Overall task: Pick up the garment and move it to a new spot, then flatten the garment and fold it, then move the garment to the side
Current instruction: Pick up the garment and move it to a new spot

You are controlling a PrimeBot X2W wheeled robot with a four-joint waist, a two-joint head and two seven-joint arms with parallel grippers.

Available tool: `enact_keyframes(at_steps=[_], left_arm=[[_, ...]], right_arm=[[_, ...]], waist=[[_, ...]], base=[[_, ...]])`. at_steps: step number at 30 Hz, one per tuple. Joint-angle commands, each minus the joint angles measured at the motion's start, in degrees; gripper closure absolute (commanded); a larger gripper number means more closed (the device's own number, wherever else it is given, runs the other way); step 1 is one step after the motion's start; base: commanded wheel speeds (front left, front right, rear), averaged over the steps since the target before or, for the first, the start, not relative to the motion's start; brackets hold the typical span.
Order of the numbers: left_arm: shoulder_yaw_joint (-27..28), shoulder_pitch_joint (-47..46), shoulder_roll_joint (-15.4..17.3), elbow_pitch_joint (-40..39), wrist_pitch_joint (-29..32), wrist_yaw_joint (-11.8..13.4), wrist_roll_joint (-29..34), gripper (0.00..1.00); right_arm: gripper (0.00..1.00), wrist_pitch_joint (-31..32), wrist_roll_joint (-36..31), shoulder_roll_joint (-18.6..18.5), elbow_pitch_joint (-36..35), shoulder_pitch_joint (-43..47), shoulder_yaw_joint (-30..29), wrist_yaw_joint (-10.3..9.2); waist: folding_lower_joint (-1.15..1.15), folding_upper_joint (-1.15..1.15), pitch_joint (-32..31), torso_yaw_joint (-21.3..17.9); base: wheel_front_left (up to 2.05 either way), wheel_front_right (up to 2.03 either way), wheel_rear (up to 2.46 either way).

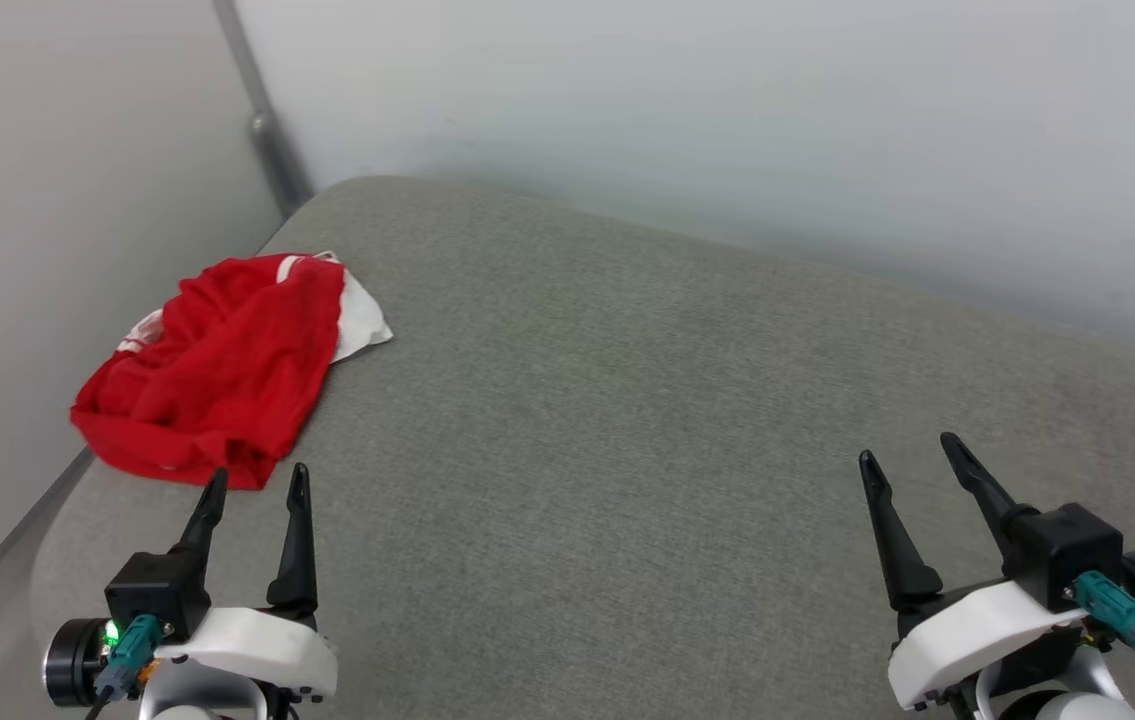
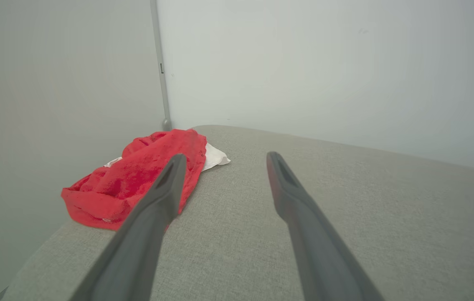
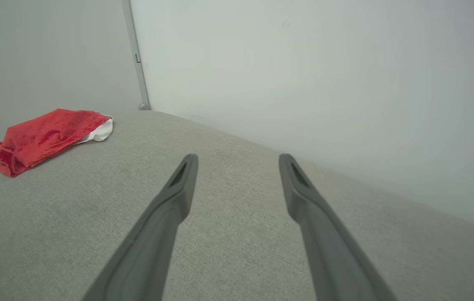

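Loosely crumpled red garment (image 1: 217,375) on grey cushion (image 1: 627,400), lettering perhaps hidden

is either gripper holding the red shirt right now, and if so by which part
Nothing is held. The left gripper and right gripper are both open and empty; the garment lies crumpled on the grey surface, just beyond the left fingertips.

The wide grey padded surface (image 1: 627,400) lay open from the crumpled garment (image 1: 217,385) rightward, leaving broad room between the left gripper (image 1: 260,470) and the right gripper (image 1: 906,446), both with fingers spread and holding nothing. The garment sat at the surface's left edge, hemmed in by the left wall (image 1: 17,200) just beside it. The back wall (image 1: 727,120) and a grey corner post (image 1: 264,135) closed the far side, while the garment's near and right flanks stood free
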Motion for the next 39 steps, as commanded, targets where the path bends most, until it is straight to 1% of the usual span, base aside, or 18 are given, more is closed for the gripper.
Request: enact_keyframes(at_steps=[1,5,7,16,18,22,25,26,29,34,39], left_arm=[[0.3,0.3,0.2,0.2,-0.2,0.2,0.2,0.0],[1.0,0.9,0.1,0.3,-0.2,0.1,0.2,0.0],[1.6,1.4,0.1,0.1,-0.2,0.2,0.2,0.0],[3.8,2.5,-0.1,-1.6,-0.2,0.3,0.1,0.0],[4.1,1.4,-0.1,-1.0,-0.2,0.1,-0.2,0.0],[3.2,-2.6,1.2,2.1,-0.2,-0.4,-1.3,0.0],[3.4,-7.2,2.4,4.8,1.2,-0.6,-3.4,0.0],[3.4,-7.2,2.4,4.8,1.2,-0.6,-3.4,0.0],[3.9,-13.2,4.3,7.3,3.6,-0.7,-5.8,0.0],[4.9,-23.1,9.4,12.3,10.6,-0.8,-10.6,0.0],[2.8,-30.2,15.7,19.1,20.0,-0.9,-16.4,0.0]], right_arm=[[0.0,-0.2,-0.1,0.1,0.3,-0.9,0.7,-0.02],[0.0,-0.2,0.4,0.1,0.5,-1.3,2.0,-0.03],[0.0,0.0,0.4,0.1,0.6,-1.9,2.9,-0.02],[0.0,0.1,0.8,0.1,1.9,-4.9,5.4,-0.03],[0.0,-0.1,2.0,0.1,2.5,-4.6,5.2,-0.03],[0.0,0.4,0.7,0.1,1.4,-3.8,3.9,-0.03],[0.0,1.4,-0.1,0.0,-0.3,-4.9,4.2,-0.02],[0.0,1.4,-0.1,0.0,-0.3,-4.9,4.2,-0.02],[0.0,2.7,-0.9,-0.5,-1.8,-6.6,4.4,-0.03],[0.0,3.6,-1.4,-1.1,-3.4,-10.0,5.0,-0.02],[0.0,3.0,-1.6,-1.1,-3.5,-13.0,4.6,-0.03]], waist=[[0.0,0.0,0.2,4.0],[0.0,0.0,0.2,7.2],[0.0,0.0,0.4,8.0],[0.0,0.0,1.6,8.7],[0.0,0.0,1.6,8.6],[0.0,0.0,2.7,8.4],[0.0,0.0,5.6,6.4],[0.0,0.0,5.6,6.4],[0.0,0.0,9.2,3.6],[0.0,0.0,15.5,-1.5],[0.0,0.0,21.5,-6.2]], base=[[0.0,0.0,0.0],[0.0,0.0,0.0],[0.0,0.0,0.0],[0.0,0.0,0.0],[0.0,0.0,0.0],[0.0,0.0,0.0],[0.0,0.0,0.0],[0.0,0.0,0.0],[0.0,0.0,0.0],[0.0,0.0,0.0],[0.0,0.0,0.0]])
